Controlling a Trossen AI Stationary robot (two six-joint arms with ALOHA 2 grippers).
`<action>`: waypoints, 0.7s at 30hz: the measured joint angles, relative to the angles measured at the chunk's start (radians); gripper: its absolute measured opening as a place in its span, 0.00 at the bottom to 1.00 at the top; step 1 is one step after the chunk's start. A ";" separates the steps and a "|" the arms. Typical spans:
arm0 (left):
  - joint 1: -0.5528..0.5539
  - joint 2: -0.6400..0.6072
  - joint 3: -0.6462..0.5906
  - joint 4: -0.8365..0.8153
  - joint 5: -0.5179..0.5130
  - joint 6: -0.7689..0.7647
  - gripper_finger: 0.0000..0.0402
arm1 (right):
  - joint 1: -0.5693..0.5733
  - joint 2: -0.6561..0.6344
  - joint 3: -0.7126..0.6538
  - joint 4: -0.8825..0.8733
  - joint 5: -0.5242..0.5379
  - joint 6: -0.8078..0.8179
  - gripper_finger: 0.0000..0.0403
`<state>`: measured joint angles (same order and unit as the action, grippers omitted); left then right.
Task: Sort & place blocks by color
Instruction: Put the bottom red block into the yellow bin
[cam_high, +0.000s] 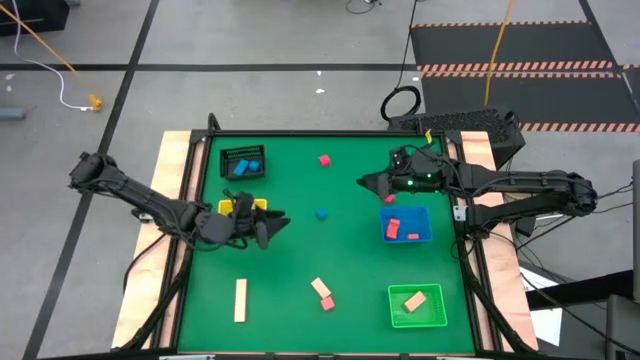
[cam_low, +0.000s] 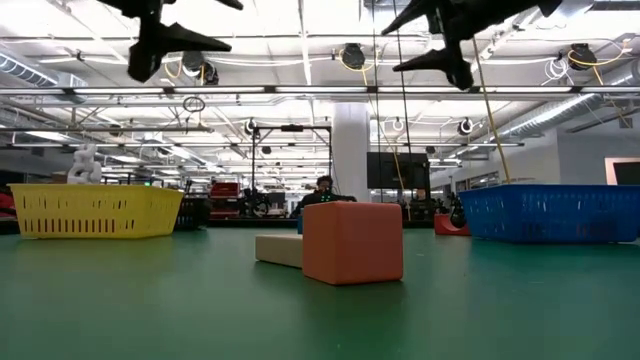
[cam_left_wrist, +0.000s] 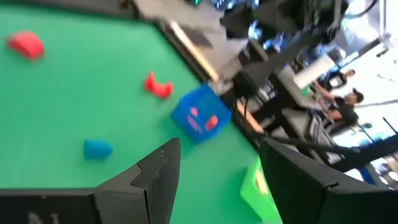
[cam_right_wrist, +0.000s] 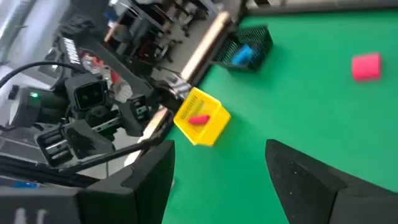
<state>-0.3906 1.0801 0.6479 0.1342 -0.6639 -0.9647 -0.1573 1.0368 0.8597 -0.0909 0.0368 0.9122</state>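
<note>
Loose blocks lie flat on the green table: a red cube (cam_high: 324, 160), a blue block (cam_high: 321, 214), a red arch piece (cam_high: 388, 199), a tan bar (cam_high: 240, 299), and a tan block (cam_high: 320, 288) touching a red block (cam_high: 327, 301). My left gripper (cam_high: 275, 222) is open and empty in the air beside the yellow tray (cam_high: 243, 207). The blue block (cam_left_wrist: 97, 148) lies ahead of its fingers (cam_left_wrist: 217, 146). My right gripper (cam_high: 365, 182) is open and empty, raised near the red arch. Its wrist view (cam_right_wrist: 217, 146) looks toward the yellow tray (cam_right_wrist: 202, 121).
The blue tray (cam_high: 407, 225) holds red blocks, the green tray (cam_high: 417, 305) a tan block, the black wire basket (cam_high: 243, 163) blue blocks, and the yellow tray a red block (cam_right_wrist: 198, 119). Bare green surface lies in the table's middle. People show in the room beyond.
</note>
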 joint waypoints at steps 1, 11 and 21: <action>0.005 0.000 0.000 0.026 -0.018 0.036 0.54 | 0.000 0.002 0.000 0.014 0.024 -0.030 0.60; 0.046 0.000 0.000 0.382 -0.086 0.560 0.54 | 0.000 0.006 0.000 0.132 0.128 -0.148 0.60; 0.103 0.000 0.000 0.413 -0.094 0.575 0.54 | -0.073 0.015 0.000 0.067 0.278 -0.313 0.60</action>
<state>-0.2871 1.0798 0.6479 0.5473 -0.7583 -0.3898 -0.2301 1.0514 0.8593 -0.0238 0.3149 0.5991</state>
